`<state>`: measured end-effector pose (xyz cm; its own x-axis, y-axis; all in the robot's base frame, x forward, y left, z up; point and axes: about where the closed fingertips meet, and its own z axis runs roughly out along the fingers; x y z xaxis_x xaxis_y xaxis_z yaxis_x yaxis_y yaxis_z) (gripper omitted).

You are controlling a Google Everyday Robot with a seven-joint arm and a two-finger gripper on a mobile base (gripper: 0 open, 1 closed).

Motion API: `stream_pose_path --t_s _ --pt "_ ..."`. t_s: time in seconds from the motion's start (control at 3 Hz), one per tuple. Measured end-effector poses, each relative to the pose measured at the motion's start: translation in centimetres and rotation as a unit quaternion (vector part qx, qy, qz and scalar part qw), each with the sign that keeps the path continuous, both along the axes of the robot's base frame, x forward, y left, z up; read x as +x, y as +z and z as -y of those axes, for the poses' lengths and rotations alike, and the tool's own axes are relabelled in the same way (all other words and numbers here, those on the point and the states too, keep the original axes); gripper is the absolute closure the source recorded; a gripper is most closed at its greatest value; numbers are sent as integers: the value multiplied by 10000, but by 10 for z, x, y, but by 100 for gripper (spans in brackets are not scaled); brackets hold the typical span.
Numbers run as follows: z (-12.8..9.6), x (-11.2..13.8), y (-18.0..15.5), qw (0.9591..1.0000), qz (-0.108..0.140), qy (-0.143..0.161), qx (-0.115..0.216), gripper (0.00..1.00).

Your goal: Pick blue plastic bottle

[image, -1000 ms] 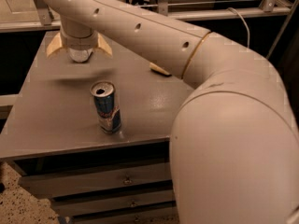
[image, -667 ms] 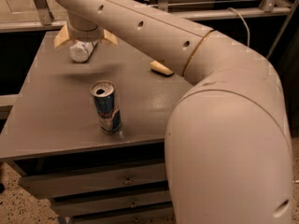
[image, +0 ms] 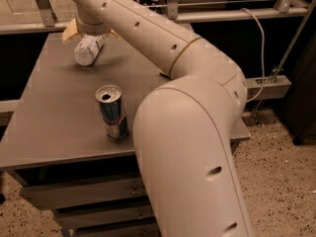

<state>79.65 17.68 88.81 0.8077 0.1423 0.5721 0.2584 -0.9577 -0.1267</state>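
The blue plastic bottle point(image: 87, 50) is small and clear with a whitish label. It lies on its side at the far left of the grey table point(image: 59, 107), and its far end is hidden under my gripper. My gripper point(image: 91, 33) hangs directly over that far end. Its tan fingers point(image: 69, 31) are spread wider than the bottle, one on each side. The gripper is open, and I see no grip on the bottle.
An open blue-and-silver drink can point(image: 112, 112) stands upright near the table's front, close to my arm's large elbow point(image: 187, 132). A tan object point(image: 164, 73) peeks out behind the arm. Drawers sit under the table. A metal rail and a cable run behind it.
My arm's large elbow has swung to the left. The gripper has moved off the near part of the bottle, so more of the bottle shows. The can has not moved.
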Motion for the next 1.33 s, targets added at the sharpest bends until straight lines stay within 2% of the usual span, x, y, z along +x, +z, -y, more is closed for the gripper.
stream_pose_path --t_s 0.33,0.67,1.0,1.33 --pt "-23 11 -13 9998 -192 98 60 0" --pt "-39 10 -34 9986 -490 175 -67 26" --pt "-39 8 -39 9979 -573 221 -180 51" --pt "-31 6 -17 9986 -356 198 -324 72"
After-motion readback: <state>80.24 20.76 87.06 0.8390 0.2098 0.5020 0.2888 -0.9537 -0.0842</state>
